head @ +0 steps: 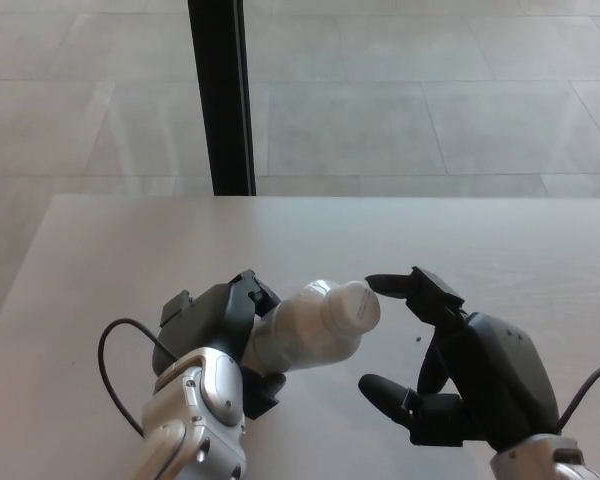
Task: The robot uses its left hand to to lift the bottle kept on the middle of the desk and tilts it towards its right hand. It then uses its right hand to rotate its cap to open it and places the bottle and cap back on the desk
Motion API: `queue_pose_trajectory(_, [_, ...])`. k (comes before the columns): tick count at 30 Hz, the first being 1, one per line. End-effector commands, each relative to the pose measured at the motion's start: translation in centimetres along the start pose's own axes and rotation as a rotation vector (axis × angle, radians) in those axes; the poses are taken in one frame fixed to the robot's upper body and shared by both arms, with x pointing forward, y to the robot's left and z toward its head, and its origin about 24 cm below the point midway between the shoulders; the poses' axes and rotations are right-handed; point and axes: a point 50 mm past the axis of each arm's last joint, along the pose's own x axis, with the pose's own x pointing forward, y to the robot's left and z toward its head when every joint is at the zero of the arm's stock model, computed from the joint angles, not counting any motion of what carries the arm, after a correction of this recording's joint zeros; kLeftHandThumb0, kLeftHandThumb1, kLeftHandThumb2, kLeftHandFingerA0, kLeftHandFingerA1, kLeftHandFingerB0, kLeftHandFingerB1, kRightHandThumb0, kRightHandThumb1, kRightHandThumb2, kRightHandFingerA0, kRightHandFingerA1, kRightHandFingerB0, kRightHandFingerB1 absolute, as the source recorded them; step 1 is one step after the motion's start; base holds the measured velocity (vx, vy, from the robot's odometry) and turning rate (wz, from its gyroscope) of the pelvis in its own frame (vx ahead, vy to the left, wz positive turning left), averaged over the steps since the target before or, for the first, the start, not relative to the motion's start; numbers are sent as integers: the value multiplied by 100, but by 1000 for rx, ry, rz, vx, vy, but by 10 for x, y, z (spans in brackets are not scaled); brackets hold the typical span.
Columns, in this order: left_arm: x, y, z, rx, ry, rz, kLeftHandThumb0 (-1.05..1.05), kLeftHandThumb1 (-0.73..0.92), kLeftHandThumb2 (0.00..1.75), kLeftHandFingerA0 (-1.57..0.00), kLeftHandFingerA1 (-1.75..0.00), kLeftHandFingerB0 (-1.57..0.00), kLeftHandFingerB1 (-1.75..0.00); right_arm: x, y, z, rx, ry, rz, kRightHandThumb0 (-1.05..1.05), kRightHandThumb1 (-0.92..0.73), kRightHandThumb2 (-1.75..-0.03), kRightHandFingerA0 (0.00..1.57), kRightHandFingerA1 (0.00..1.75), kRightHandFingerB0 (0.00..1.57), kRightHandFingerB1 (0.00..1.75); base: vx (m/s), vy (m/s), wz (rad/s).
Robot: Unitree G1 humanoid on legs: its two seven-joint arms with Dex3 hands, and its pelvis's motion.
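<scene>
The desk [460, 240] fills the lower half of the frame, and the floor [400, 100] lies behind it in the upper half. A post [220, 95] stands at the upper left, just behind the far edge of the desk. The left hand [215, 325] is at the lower left and holds the bottle [305, 330], which tilts to the right above the desk. The cap [357, 305] sits on its right end. The right hand [465, 375] is at the lower right; one fingertip [378, 284] is just beside the cap, perhaps touching it.
</scene>
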Motion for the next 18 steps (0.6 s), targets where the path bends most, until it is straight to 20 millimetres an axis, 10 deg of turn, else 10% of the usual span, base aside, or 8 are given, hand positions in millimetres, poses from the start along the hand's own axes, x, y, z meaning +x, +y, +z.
queue_pose_trajectory(1, [0, -10, -19, 18, 94, -59, 5, 60, 109, -117, -140, -89, -117, 2, -1, -1, -22, 12, 18, -79, -59, -63, 93, 148, 24, 65, 0, 0, 0])
queue_pose_trajectory(2, [1, -10, -18, 12, 104, -58, 5, 61, 112, -117, -137, -91, -116, 2, 0, -1, -24, 7, 23, -81, -50, -96, 103, 129, 24, 64, 0, 0, 0])
queue_pose_trajectory(5, [1, -10, -17, 15, 97, -59, 9, 61, 112, -118, -139, -90, -116, 2, 0, -1, -28, 1, 28, -81, -51, -97, 106, 130, 26, 65, 0, 0, 0])
queue_pose_trajectory(6, [0, -11, -17, 20, 85, -59, 9, 59, 113, -118, -137, -93, -117, 2, 2, -1, -24, -4, 31, -74, -65, -60, 100, 145, 26, 66, 0, 0, 0])
queue_pose_trajectory(8, [0, -11, -17, 19, 81, -61, 6, 61, 112, -90, -172, -74, -141, 2, 3, -1, -28, -3, 33, -74, -66, -60, 102, 142, 27, 67, 0, 0, 0])
queue_pose_trajectory(10, [0, -12, -17, 14, 99, -60, 5, 66, 106, -87, -172, -65, -121, 2, 3, 0, -22, -11, 37, -75, -51, -99, 119, 131, 32, 67, 0, 0, 0])
queue_pose_trajectory(11, [0, -12, -17, 15, 104, -60, 8, 62, 111, -115, -138, -76, -103, 3, 3, 0, -23, -12, 38, -74, -67, -64, 105, 143, 29, 67, 0, 0, 0])
queue_pose_trajectory(18, [-2, -17, -20, 25, 87, -75, 7, 61, 116, -114, -142, -87, -117, 10, 2, 6, -44, -31, 22, -72, -67, -61, 104, 140, 29, 68, 0, 0, 0])
